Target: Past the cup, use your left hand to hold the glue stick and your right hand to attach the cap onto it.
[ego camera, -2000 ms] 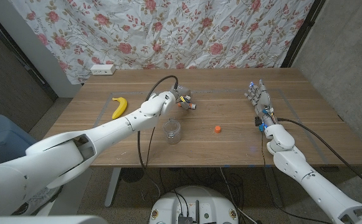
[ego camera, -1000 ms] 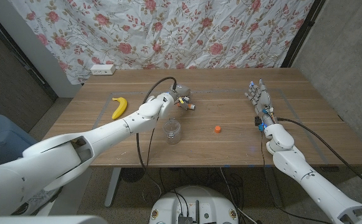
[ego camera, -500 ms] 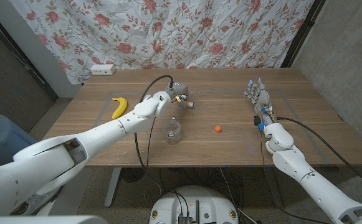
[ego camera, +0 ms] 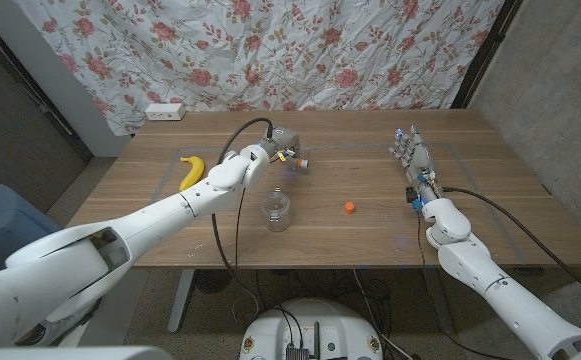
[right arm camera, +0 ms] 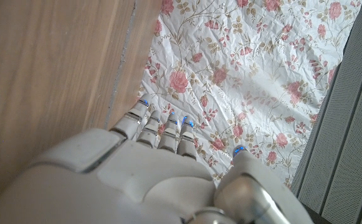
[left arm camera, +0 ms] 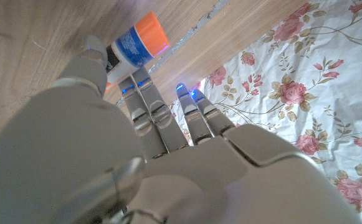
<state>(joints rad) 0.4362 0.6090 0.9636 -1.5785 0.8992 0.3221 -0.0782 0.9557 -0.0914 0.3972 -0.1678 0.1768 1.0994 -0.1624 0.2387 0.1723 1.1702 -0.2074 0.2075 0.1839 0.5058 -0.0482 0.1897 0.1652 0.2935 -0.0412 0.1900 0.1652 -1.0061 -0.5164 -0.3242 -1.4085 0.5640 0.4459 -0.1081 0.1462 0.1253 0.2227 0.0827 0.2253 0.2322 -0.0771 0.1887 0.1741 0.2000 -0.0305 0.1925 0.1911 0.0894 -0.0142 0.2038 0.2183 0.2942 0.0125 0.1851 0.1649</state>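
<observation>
Left hand [ego camera: 282, 152] gripping blue-labelled orange-ended glue stick [left arm camera: 135, 48], past clear plastic cup [ego camera: 276, 210]. Right hand [ego camera: 411, 155] holding nothing, fingers extended. Next, seemingly: right hand fetching small orange cap [ego camera: 350, 208] lying on wooden table [ego camera: 490, 190] well to its left.

Even, soft overhead light, faint shadows on my table [ego camera: 370, 240]; wrist views blurred close up.

My head camera looks down from above over the whole worktop [ego camera: 370, 230], facing the flowered curtain [ego camera: 300, 50] behind it, with both arms coming in from the bottom corners. Each wrist camera sits very close behind its own hand, the left hand [left arm camera: 149, 155] and the right hand [right arm camera: 162, 168], looking along the fingers. All three views share the wooden worktop and the flowered curtain, turned in the wrist pictures.
</observation>
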